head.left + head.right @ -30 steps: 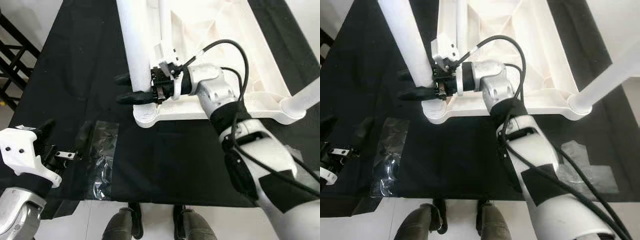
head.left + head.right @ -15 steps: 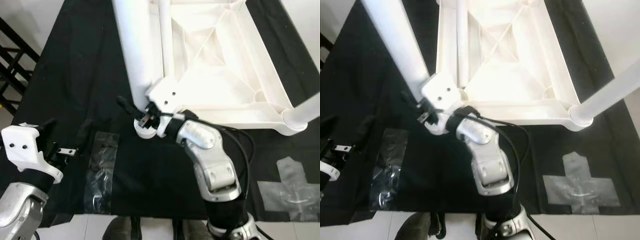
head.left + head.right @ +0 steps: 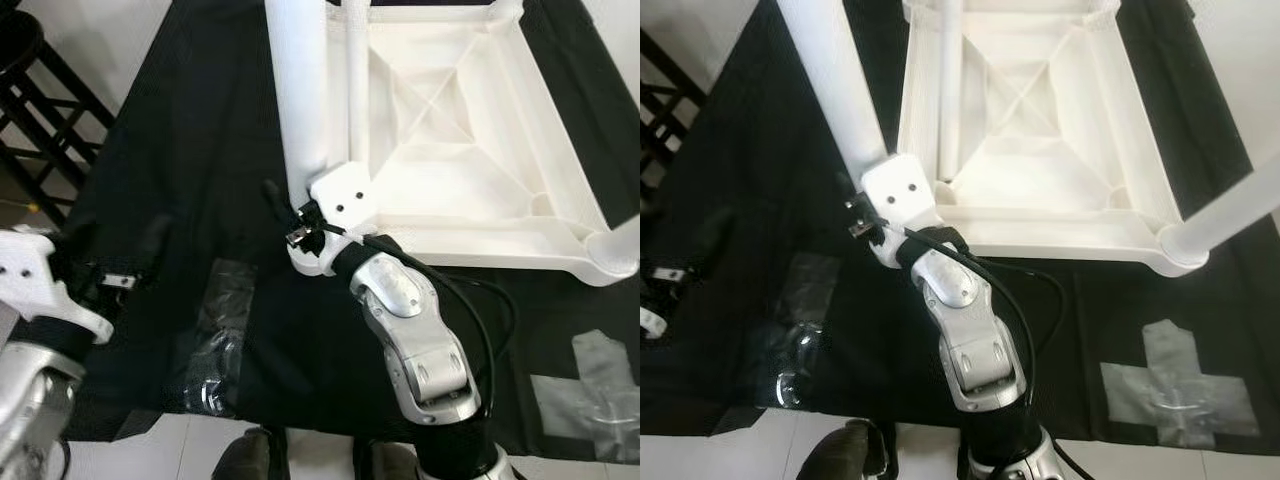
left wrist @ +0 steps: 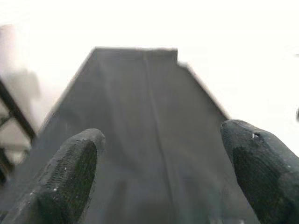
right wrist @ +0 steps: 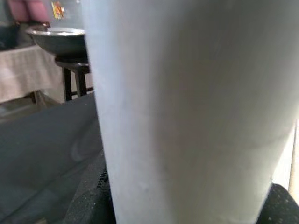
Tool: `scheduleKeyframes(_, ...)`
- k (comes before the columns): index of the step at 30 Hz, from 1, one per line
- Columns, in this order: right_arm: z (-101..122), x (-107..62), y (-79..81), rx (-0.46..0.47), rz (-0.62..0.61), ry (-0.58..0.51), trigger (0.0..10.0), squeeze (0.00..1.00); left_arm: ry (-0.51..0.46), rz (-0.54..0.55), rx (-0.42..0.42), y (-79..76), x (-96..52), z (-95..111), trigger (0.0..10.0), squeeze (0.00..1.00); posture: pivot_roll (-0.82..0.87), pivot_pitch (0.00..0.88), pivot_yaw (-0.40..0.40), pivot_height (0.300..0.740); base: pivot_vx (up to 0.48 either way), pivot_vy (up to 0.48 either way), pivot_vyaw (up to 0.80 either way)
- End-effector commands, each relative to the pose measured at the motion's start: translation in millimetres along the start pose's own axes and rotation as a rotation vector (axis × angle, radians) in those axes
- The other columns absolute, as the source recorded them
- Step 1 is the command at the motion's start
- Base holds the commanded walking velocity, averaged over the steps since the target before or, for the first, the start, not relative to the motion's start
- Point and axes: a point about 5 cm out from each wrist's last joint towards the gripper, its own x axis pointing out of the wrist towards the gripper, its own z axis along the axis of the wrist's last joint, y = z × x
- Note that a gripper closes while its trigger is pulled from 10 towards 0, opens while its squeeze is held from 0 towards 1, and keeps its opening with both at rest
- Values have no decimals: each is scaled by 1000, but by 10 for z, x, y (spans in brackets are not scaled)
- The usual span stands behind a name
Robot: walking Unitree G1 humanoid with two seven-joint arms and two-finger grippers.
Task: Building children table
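Note:
The white children's table top (image 3: 480, 245) lies upside down on a black cloth. A thick white leg (image 3: 300, 90) stands in its near left corner socket. My right gripper (image 3: 290, 212) is at the base of that leg, and the right wrist view has the leg (image 5: 187, 107) pressed between both black fingertips (image 5: 88, 198), so it is shut on the leg. My left gripper (image 3: 115, 245) hovers over the cloth at the left, open, with nothing between its fingers (image 4: 70, 172). A second leg (image 3: 1230, 215) stands at the near right corner.
A strip of clear tape lies on the cloth near the front edge. A grey tape cross (image 3: 1180, 385) sits at the front right. A black stool (image 3: 40, 130) stands beside the table on the left. Another white tube (image 3: 355, 80) runs along the top's left inside.
The camera has shifted. My right arm has swung from reaching in sideways to reaching straight forward, while its gripper has stayed at the leg's base. The left gripper has hardly moved.

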Motion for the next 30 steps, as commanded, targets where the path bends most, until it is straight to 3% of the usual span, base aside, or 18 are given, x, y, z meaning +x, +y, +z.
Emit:
scheduleKeyframes(1,-806,-215,218,185,-49,453,10000,0,-39,-58,-13,35,46,145,10000,0,23,297,9,740,0,0,0)
scheduleKeyframes(7,-791,-157,205,183,-70,436,10000,0,-131,-187,-51,-7,230,421,10000,0,12,278,27,740,0,0,0)
scheduleKeyframes(8,-784,-128,195,186,-93,424,10000,0,-174,-307,-75,-86,345,587,10000,0,12,271,28,740,0,0,0)
scheduleKeyframes(9,-784,-128,195,186,-93,424,10000,0,-174,-307,-75,-86,345,587,10000,0,12,271,28,740,0,0,0)
scheduleKeyframes(11,-782,-105,182,185,-106,416,10000,0,-200,-407,-110,-151,428,698,10000,0,11,263,34,740,0,0,0)
scheduleKeyframes(17,-728,-32,148,209,-140,346,10000,0,-218,-592,-213,-245,570,836,10000,0,9,246,42,740,0,0,0)
scheduleKeyframes(19,-721,-10,136,210,-143,330,10000,0,-177,-721,-266,-346,613,839,10000,0,7,237,47,740,0,0,0)
scheduleKeyframes(21,-725,-3,135,210,-142,329,10000,0,-154,-760,-285,-377,624,827,10000,0,7,236,48,740,0,0,0)
scheduleKeyframes(22,-724,4,136,207,-139,324,10000,0,-121,-802,-307,-421,638,795,10000,1000,6,231,51,740,0,0,0)
scheduleKeyframes(23,-721,14,151,201,-129,317,10000,0,-57,-856,-334,-464,645,732,10000,1000,4,228,59,740,0,0,0)
scheduleKeyframes(28,-712,29,205,197,-101,302,10000,0,84,-965,-355,-539,643,579,10000,1000,4,222,66,740,0,0,0)
scheduleKeyframes(30,-712,29,205,197,-101,302,10000,0,84,-965,-355,-539,643,579,10000,1000,4,222,66,740,0,0,0)
